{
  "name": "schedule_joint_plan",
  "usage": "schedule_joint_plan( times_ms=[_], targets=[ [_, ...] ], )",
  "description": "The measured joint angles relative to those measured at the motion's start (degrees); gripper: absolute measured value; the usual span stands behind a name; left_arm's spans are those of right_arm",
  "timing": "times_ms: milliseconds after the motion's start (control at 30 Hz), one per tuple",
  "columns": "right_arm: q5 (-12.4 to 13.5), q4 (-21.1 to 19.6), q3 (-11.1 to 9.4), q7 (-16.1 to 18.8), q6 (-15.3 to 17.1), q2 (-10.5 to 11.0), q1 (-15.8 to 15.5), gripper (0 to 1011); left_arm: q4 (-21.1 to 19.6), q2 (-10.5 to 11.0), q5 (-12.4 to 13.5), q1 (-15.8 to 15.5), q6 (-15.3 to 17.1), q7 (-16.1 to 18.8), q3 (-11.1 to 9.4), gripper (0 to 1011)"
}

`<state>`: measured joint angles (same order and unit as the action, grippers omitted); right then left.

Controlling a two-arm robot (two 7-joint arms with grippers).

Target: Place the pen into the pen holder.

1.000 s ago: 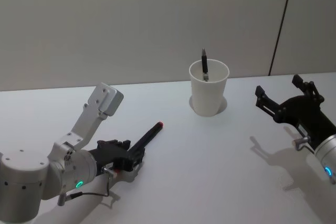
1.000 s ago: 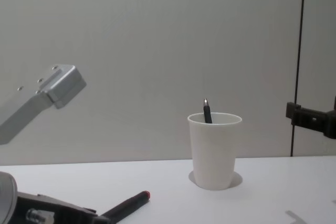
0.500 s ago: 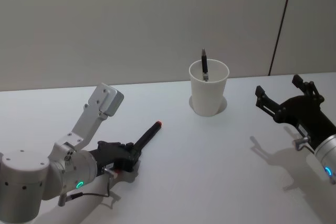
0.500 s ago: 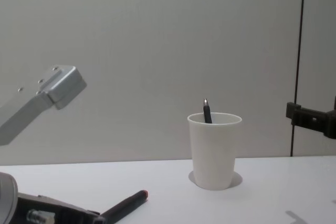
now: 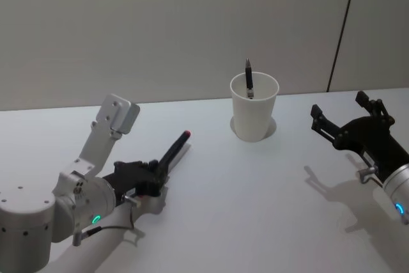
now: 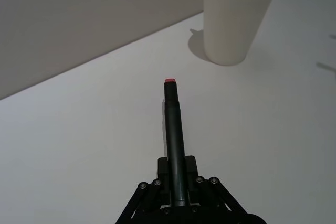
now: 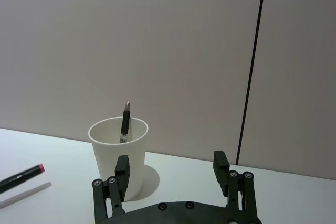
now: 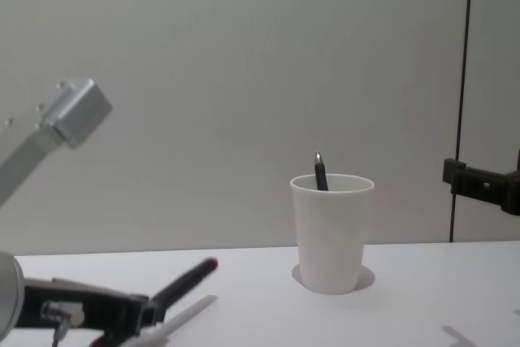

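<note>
Okay, carry step, I'd say. Grey wall, white table. Left gripper sits low at the table's left; right gripper is parked right, fingers spread, empty. Pen holder stands centre-back, well apart. Left jaws are clamped on the red-capped pen, tilted up clear of the surface. Next: lift over the rim, tip vertical, release beside the dark pen inside.

Plain white cup. Black pen, red tip. Second pen black. White table; grey wall.
</note>
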<state>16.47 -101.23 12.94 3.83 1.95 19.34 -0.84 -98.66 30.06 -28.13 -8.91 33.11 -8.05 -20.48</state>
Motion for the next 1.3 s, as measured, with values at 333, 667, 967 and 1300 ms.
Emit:
schedule_joint_plan(
  times_ms=[333,667,967,1300],
  targets=[
    [0.0,0.0,0.0,0.0,0.0,0.0,0.0,1001,-0.1,-0.5,-2.8,0.8,-8.4,3.8,1.3,180],
    [0.0,0.0,0.0,0.0,0.0,0.0,0.0,1001,0.1,-1.5,-4.6,0.7,-17.6,4.9,2.1,180],
    [0.0,0.0,0.0,0.0,0.0,0.0,0.0,1001,1.0,-2.8,-5.2,-0.3,-22.7,1.9,2.2,180],
    [0.0,0.0,0.0,0.0,0.0,0.0,0.0,1001,2.2,-4.6,-4.8,-2.1,-25.2,-3.7,1.5,180]
  ],
)
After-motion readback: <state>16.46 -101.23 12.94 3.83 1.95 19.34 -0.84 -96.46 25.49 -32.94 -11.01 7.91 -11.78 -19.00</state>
